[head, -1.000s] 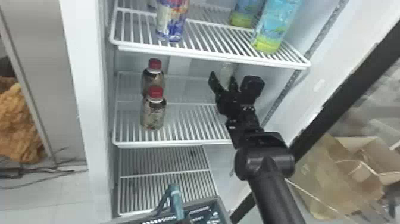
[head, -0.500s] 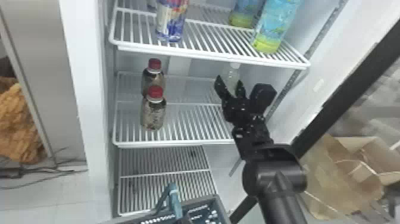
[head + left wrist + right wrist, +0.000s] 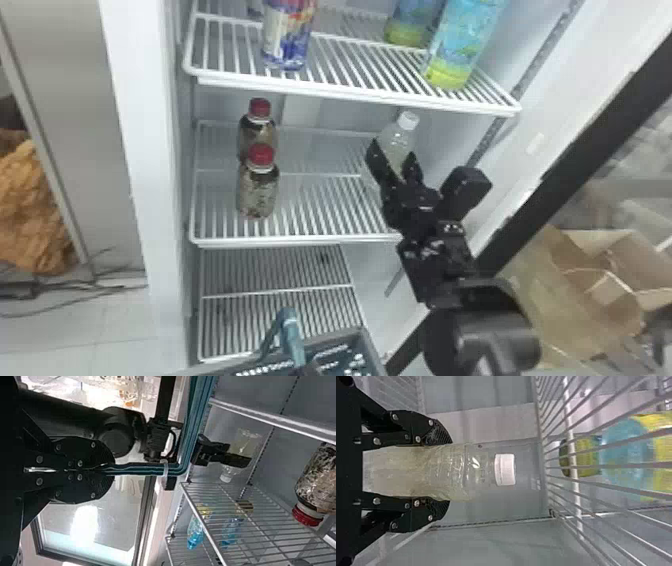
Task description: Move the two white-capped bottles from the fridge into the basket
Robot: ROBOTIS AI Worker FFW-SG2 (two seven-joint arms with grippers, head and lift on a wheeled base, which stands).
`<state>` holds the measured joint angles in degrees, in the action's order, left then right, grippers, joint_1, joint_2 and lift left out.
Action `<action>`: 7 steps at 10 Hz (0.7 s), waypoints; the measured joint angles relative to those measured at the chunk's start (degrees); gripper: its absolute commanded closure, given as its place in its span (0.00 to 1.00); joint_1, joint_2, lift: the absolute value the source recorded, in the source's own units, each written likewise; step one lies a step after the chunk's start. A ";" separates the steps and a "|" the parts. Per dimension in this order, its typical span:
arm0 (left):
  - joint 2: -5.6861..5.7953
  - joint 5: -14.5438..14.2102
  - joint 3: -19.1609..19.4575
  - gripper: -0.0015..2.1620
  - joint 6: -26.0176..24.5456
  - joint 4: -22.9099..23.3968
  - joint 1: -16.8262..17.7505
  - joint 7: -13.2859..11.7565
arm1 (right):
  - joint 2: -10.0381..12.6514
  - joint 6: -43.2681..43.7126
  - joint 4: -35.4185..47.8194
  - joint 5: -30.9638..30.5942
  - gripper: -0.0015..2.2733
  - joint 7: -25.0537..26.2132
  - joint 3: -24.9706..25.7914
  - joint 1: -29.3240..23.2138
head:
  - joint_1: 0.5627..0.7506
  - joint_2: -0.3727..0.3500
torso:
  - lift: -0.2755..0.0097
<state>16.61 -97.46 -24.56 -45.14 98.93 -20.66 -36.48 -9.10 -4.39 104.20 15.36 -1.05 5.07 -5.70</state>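
In your head view, the right pincer [image 3: 393, 154] is inside the fridge on your right, under the upper shelf [image 3: 360, 97], with a clear white-capped bottle [image 3: 400, 136] between its fingers. Your right wrist view shows those fingers clamped on the bottle from both sides, the shoulder and the white cap [image 3: 505, 469] standing out past the tips. Whether the bottle's base touches a shelf, you can't tell. Your left pincer [image 3: 307, 370] is out of the head view, where the teal handle [image 3: 289, 332] of the basket [image 3: 371, 345] shows at the bottom edge; in your left wrist view its fingers are closed on that handle. The basket itself is low down, in front of the fridge's bottom shelf [image 3: 280, 291], with part of its dark rim and perforated wall in sight. On the middle shelf [image 3: 320, 215], toward your left, two red-capped bottles stand upright one behind the other: the front one [image 3: 257, 192] and the rear one [image 3: 257, 132]. Above them, the upper shelf carries a blue, white and red container [image 3: 287, 37] on the left and two blue-and-green bottles [image 3: 457, 45] farther right. Past the fridge's right side, you have open brown cardboard [image 3: 595, 280].
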 measured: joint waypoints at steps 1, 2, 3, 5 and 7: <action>0.00 0.00 0.00 0.52 0.00 0.00 0.00 0.00 | 0.21 -1.00 2.41 0.31 0.35 0.01 0.76 -1.77 | 0.70 0.03 | 0.05; -0.01 0.00 0.06 0.52 0.00 0.00 -0.04 -0.02 | 0.55 -2.24 5.38 0.80 0.35 0.00 1.72 -3.87 | 0.70 0.03 | 0.05; -0.06 0.00 0.17 0.52 0.00 0.00 -0.12 -0.07 | 0.89 -3.84 8.46 1.40 0.35 -0.03 2.66 -5.92 | 0.70 0.03 | 0.05; -0.09 0.00 0.33 0.52 -0.02 0.00 -0.18 -0.09 | 1.44 -6.80 14.07 2.26 0.35 -0.09 4.20 -9.25 | 0.70 0.03 | 0.05; -0.08 0.00 0.33 0.52 -0.14 0.00 -0.14 -0.09 | 1.54 -9.04 18.17 4.29 0.35 -0.09 4.51 -11.98 | 0.70 0.03 | 0.05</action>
<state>16.53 -97.46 -24.23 -45.27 98.93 -20.81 -36.57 -7.56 -13.43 122.37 19.64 -1.14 9.59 -17.68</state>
